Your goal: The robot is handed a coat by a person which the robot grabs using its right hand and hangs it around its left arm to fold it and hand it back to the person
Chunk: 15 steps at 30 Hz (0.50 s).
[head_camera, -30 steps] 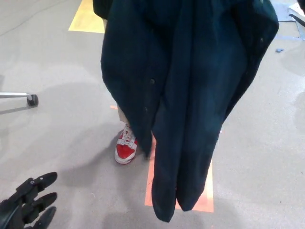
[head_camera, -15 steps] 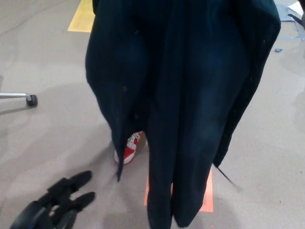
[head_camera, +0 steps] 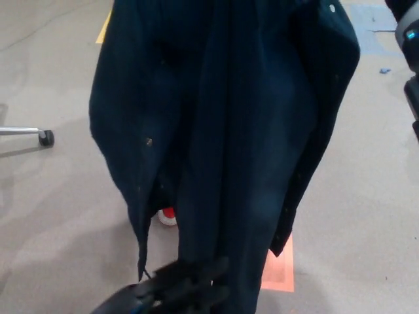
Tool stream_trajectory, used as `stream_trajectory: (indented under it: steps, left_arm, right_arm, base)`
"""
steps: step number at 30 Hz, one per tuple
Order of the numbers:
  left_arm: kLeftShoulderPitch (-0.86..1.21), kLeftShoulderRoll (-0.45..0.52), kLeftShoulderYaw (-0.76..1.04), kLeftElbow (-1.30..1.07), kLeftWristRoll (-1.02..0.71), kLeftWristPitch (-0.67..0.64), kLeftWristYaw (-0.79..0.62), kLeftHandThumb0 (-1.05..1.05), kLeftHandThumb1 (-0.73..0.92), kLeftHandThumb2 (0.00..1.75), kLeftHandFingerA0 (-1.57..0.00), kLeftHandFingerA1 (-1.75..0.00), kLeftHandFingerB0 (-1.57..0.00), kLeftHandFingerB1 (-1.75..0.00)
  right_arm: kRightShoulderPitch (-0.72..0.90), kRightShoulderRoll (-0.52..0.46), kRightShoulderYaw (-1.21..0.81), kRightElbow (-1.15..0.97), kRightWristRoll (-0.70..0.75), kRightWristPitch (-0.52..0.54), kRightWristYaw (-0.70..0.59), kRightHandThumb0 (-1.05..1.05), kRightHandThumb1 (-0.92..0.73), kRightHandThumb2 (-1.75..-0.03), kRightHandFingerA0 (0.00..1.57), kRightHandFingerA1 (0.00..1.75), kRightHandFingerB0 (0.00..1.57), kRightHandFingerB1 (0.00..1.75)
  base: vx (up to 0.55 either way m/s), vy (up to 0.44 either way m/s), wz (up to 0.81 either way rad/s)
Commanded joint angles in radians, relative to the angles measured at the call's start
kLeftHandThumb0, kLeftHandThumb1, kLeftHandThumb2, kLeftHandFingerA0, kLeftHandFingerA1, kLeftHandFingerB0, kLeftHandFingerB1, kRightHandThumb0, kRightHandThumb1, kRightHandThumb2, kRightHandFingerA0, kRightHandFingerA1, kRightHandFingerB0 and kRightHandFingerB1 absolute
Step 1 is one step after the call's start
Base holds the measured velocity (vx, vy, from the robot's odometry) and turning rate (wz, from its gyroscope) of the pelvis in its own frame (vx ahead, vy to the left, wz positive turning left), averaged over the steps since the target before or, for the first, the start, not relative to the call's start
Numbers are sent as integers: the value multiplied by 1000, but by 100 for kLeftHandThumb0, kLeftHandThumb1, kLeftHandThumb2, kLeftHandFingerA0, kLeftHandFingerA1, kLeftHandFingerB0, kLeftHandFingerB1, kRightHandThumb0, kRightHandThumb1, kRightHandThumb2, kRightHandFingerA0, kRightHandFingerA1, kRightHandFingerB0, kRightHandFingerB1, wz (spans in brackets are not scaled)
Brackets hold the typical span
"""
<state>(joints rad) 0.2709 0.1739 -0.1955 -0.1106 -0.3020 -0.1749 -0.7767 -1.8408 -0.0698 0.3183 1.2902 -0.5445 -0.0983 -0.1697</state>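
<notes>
The grey floor (head_camera: 52,196) is filling the head view, and the dark navy coat (head_camera: 222,131), the task item, is hanging full length at the centre of it. Its upper edge is running out of the top of the frame, so whatever is supporting it is not showing. The coat is hanging in long vertical folds, probably because it is being held from above and presented for the handover. Behind the coat's lower right corner, an orange floor marking (head_camera: 281,268) is showing. In front of the coat's lower part, the left hand (head_camera: 177,291) is reaching in from the bottom edge. It is motion-blurred, but its fingers (head_camera: 200,271) are appearing spread apart and are holding nothing. The left arm is probably being positioned as the rail over which the coat is to be draped. To the upper right of the coat, a black section of the right arm (head_camera: 411,52) is entering at the frame edge. Whether the right hand is open or closed cannot be determined. Behind the coat's lower left edge, a person's red and white shoe (head_camera: 167,216) is partly showing. Well to the left of the coat, a small black castor (head_camera: 45,137) is resting on the floor.
</notes>
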Motion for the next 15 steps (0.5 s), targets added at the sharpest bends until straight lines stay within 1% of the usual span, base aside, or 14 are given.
stream_trajectory:
  steps: [1, 2, 3, 4, 5, 6, 7, 8, 10, 11, 12, 13, 14, 15]
  left_arm:
    - [-47, 6, -78, -42, 62, 50, 33, -87, 80, 113, -6, -26, -6, -23]
    - [-58, 4, -86, -39, 66, 57, 39, -87, 80, 113, -6, -26, -6, -23]
    - [-77, -2, -100, -38, 66, 88, 49, -88, 79, 112, -6, -25, -6, -21]
    - [-85, -2, -108, -38, 65, 102, 57, -88, 79, 112, -6, -25, -6, -21]
    - [-122, -18, -125, -29, 81, 121, 71, -87, 79, 112, -6, -25, -6, -23]
    - [-162, -39, -141, -5, 99, 125, 86, -88, 82, 113, -6, -23, -6, -22]
    - [-211, -67, -158, 33, 117, 123, 106, -88, 82, 113, -6, -22, -6, -22]
    - [-232, -77, -163, 49, 122, 127, 116, -88, 82, 113, -6, -22, -6, -22]
    - [-268, -100, -170, 80, 129, 134, 136, -87, 82, 113, -6, -22, -6, -22]
    - [-318, -130, -172, 124, 139, 146, 160, -83, 80, 113, -5, -23, -5, -24]
    - [-346, -142, -171, 147, 151, 149, 174, -83, 81, 113, -6, -23, -6, -24]
    - [-393, -172, -163, 190, 161, 156, 207, -77, 92, 71, -10, -24, -9, -24]
    - [-436, -202, -153, 228, 168, 164, 239, -77, 92, 71, -10, -24, -9, -24]
    - [-468, -231, -140, 255, 170, 173, 274, -77, 71, 107, -5, -41, -5, -39]
  right_arm:
    - [-34, 33, -32, -3, 40, -15, 11, -39, -85, -66, 111, 94, 90, 86]
    - [-35, 38, -34, -3, 40, -13, 12, -39, -85, -66, 111, 94, 90, 86]
    - [-32, 43, -21, -4, 23, -19, 1, -38, -85, -65, 109, 81, 92, 76]
    - [-31, 45, -16, -4, 16, -21, -3, -38, -85, -65, 109, 81, 92, 76]
    - [-24, 58, -31, -5, 32, -29, -12, -38, -84, -64, 98, 125, 82, 103]
    - [-21, 71, -35, -6, 39, -32, -12, -34, -86, -64, 94, 90, 83, 71]
    - [-21, 82, -27, -6, 30, -38, -7, -24, -76, -63, 92, 123, 73, 105]
    - [-21, 83, -17, -6, 19, -44, -8, -24, -76, -63, 92, 123, 73, 105]
    - [-19, 85, -10, -8, 14, -58, -7, -20, -72, -62, 98, 125, 72, 113]
    - [-17, 98, -34, -11, 41, -45, -1, -32, -81, -63, 105, 91, 85, 73]
    - [-15, 101, -36, -12, 42, -45, -2, -34, -84, -65, 107, 78, 87, 66]
    - [-15, 109, -38, -13, 44, -47, 1, -36, -87, -66, 113, 80, 96, 71]
    - [-15, 115, -40, -14, 47, -49, 5, -36, -87, -66, 113, 80, 96, 71]
    - [-16, 119, -41, -16, 48, -58, 12, -35, -86, -66, 117, 81, 101, 77]
  base:
    - [0, 0, 0]
    - [0, 0, 0]
    - [0, 0, 0]
    - [0, 0, 0]
    - [0, 0, 0]
    - [0, 0, 0]
    - [0, 0, 0]
    - [0, 0, 0]
    - [0, 0, 0]
    - [0, 0, 0]
    - [0, 0, 0]
    - [0, 0, 0]
    - [0, 0, 0]
    - [0, 0, 0]
